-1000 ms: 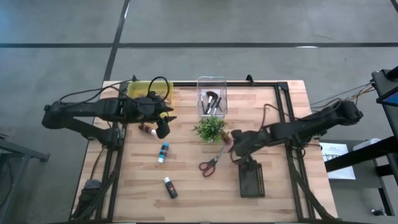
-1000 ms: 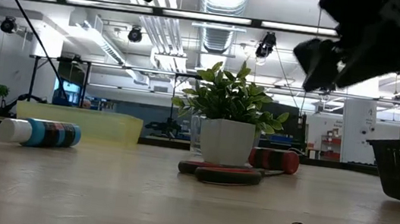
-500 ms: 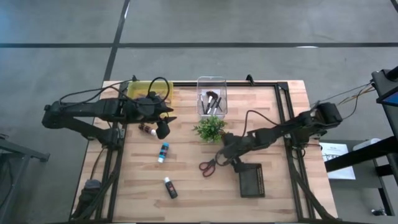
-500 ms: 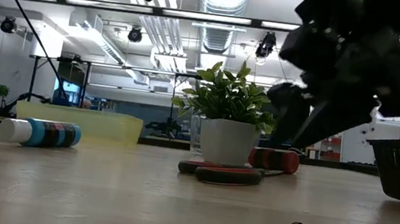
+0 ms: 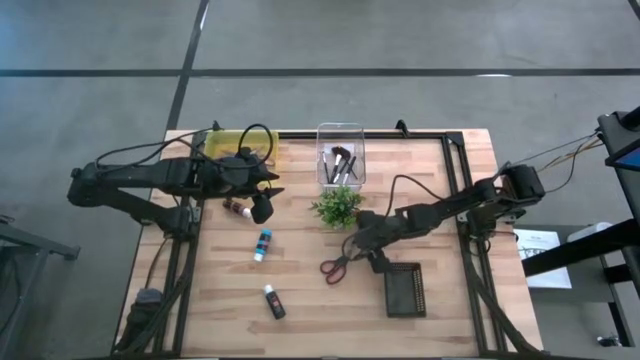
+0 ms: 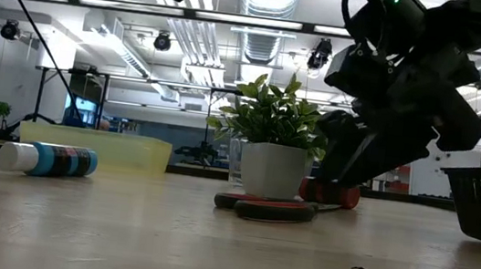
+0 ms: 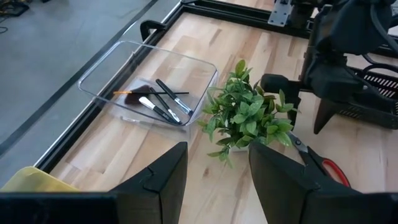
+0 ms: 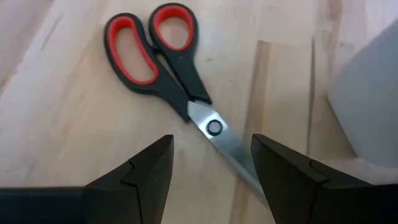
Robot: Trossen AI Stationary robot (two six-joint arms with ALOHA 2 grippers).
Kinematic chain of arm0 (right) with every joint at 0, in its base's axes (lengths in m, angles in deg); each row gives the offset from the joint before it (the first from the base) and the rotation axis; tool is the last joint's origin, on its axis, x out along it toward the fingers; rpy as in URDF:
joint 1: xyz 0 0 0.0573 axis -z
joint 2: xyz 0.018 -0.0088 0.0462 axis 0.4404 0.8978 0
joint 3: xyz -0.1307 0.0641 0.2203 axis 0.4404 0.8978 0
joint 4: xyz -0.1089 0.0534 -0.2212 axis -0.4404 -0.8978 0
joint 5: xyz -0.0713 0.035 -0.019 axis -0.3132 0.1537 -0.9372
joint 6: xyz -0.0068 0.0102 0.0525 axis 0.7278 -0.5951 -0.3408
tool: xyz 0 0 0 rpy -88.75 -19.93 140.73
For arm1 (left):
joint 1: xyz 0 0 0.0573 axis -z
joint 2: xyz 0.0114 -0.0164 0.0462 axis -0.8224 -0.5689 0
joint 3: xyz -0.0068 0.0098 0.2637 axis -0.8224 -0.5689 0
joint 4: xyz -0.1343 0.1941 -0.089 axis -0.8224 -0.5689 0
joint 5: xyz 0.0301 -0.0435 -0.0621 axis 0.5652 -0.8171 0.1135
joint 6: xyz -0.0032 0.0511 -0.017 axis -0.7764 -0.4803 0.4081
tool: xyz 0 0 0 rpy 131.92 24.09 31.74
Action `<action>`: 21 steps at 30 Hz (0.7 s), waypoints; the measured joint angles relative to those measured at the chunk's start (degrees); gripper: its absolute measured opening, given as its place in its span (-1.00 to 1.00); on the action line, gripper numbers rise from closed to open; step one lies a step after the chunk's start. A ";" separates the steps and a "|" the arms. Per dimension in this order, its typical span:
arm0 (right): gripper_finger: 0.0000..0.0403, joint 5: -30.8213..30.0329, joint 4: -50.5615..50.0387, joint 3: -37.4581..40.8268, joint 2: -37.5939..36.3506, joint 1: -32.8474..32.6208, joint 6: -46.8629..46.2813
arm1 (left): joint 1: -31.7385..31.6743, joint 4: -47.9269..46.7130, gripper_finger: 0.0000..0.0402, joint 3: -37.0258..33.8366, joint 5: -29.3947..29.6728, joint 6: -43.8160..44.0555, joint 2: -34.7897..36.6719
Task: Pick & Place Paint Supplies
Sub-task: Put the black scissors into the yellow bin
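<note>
Hovering right gripper [image 8: 211, 168], open, above scissors [image 8: 168, 74]

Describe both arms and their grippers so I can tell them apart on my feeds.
Both arms are dark, jointed, with black cables looping along them. The left gripper and right gripper each have two matte black, angular fingers. No markings distinguish them; a small green light glows on the right arm in the low view.

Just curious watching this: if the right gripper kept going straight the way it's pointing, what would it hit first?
Most likely the red-handled scissors: the open right gripper points down at their blades near the pivot, though how far above them it hangs is unclear.
</note>
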 joint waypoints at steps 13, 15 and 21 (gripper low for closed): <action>0.07 0.62 -0.02 0.00 1.09 2.02 1.95 | 0.00 -0.02 -0.12 0.00 -0.22 -0.01 0.00; 0.07 1.92 -0.26 0.02 2.15 2.01 1.94 | 0.00 -0.04 -0.12 0.00 -0.22 -0.01 -0.02; 0.07 3.26 0.79 -0.09 4.03 1.96 0.50 | 0.00 -0.03 -0.12 -0.02 -0.25 -0.01 -0.02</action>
